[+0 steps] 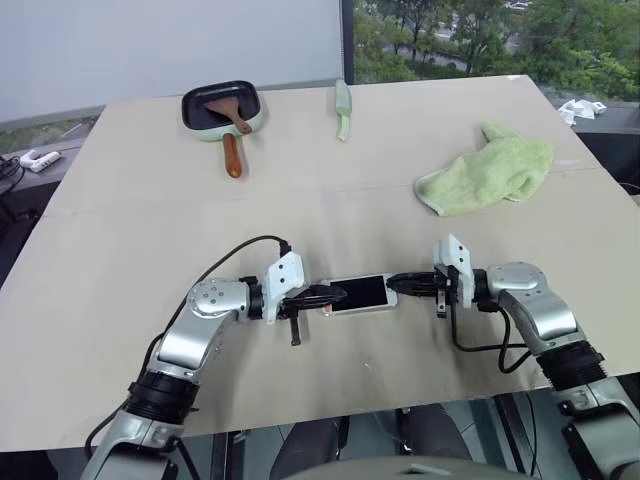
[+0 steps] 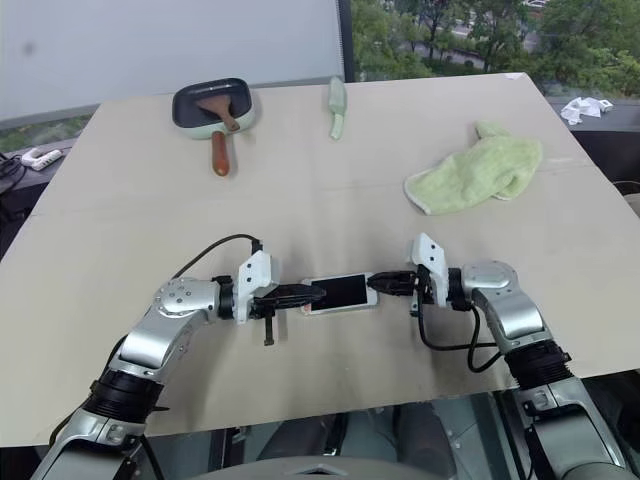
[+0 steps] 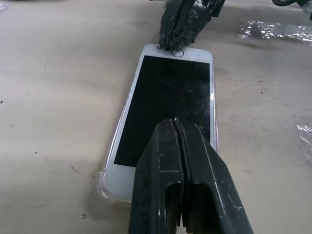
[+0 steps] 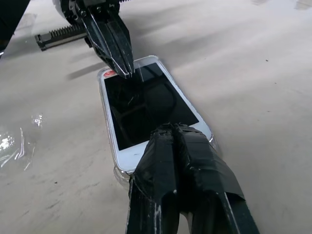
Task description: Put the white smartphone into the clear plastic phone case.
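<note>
The white smartphone lies flat, screen up, near the table's front edge, between my two grippers. The thin glossy rim of the clear plastic phone case shows around its edges and corners, so the phone sits within the case. My left gripper is shut, its tips over the phone's left end, the end with the reddish mark. My right gripper is also shut, with its taped tips resting on the right end. Neither one holds anything.
At the back of the table are a black square pan with a wooden spatula and a pale green utensil. A green cloth lies back right. A crinkled clear film lies on the table near the phone.
</note>
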You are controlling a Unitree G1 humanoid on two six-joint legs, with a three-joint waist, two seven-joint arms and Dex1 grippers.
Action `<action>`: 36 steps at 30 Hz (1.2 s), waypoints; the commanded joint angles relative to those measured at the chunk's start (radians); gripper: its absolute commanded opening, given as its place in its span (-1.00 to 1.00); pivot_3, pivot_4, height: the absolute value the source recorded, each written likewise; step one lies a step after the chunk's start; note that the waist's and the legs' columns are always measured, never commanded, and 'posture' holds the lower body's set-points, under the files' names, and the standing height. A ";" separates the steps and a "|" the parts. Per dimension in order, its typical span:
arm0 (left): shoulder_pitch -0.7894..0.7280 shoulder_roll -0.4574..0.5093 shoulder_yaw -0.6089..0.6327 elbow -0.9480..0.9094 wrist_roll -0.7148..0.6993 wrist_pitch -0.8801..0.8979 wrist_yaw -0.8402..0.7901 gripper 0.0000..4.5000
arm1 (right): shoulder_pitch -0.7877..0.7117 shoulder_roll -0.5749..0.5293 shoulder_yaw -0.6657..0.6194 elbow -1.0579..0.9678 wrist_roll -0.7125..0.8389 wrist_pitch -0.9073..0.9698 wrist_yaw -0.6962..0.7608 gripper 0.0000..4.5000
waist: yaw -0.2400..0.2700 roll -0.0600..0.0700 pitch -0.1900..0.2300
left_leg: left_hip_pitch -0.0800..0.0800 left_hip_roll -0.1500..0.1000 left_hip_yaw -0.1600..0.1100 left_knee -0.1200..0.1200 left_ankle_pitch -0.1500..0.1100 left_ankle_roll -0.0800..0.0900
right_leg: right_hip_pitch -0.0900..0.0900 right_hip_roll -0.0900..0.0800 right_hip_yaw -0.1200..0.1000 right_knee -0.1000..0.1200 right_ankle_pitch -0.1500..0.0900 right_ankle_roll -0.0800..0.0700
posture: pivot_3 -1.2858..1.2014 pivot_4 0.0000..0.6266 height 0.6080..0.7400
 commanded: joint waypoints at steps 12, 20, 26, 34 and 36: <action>0.013 0.015 -0.014 -0.056 0.009 0.002 0.006 -1.00 | -0.029 -0.065 0.123 -0.058 -0.118 0.173 -0.035 -0.98 | 0.000 0.000 -0.003 | 0.001 0.000 0.000 0.000 0.000 0.000 | 0.000 0.000 0.000 0.000 0.000 0.000 | 0.03 -0.52 1.00; 0.013 0.034 -0.035 -0.050 0.059 0.038 0.042 -1.00 | -0.056 -0.097 0.182 -0.131 -0.134 0.319 -0.029 -0.98 | 0.003 -0.001 -0.006 | 0.001 0.000 0.000 0.000 0.000 0.000 | 0.001 0.000 0.000 0.000 0.000 0.000 | 0.03 -0.52 1.00; 0.018 0.044 -0.043 -0.055 0.082 0.059 0.055 -1.00 | -0.054 -0.109 0.205 -0.148 -0.143 0.378 -0.039 -0.98 | 0.003 0.000 -0.013 | 0.002 0.000 0.000 0.000 0.000 0.000 | 0.001 0.000 0.000 0.000 0.000 0.000 | 0.03 -0.52 1.00; 0.009 0.078 -0.092 -0.065 0.171 0.126 0.095 -1.00 | -0.050 -0.099 0.209 -0.170 -0.143 0.405 -0.059 -0.98 | 0.005 -0.001 -0.020 | 0.005 0.000 0.000 -0.001 0.000 0.000 | 0.005 0.000 0.000 0.000 0.000 0.000 | 0.03 -0.52 1.00; 0.008 0.082 -0.102 -0.075 0.180 0.141 0.103 -1.00 | -0.050 -0.099 0.211 -0.174 -0.141 0.408 -0.062 -0.98 | 0.005 -0.001 -0.020 | 0.010 0.000 0.000 -0.002 -0.001 0.001 | 0.009 0.000 0.000 -0.001 0.000 0.000 | 0.03 -0.52 1.00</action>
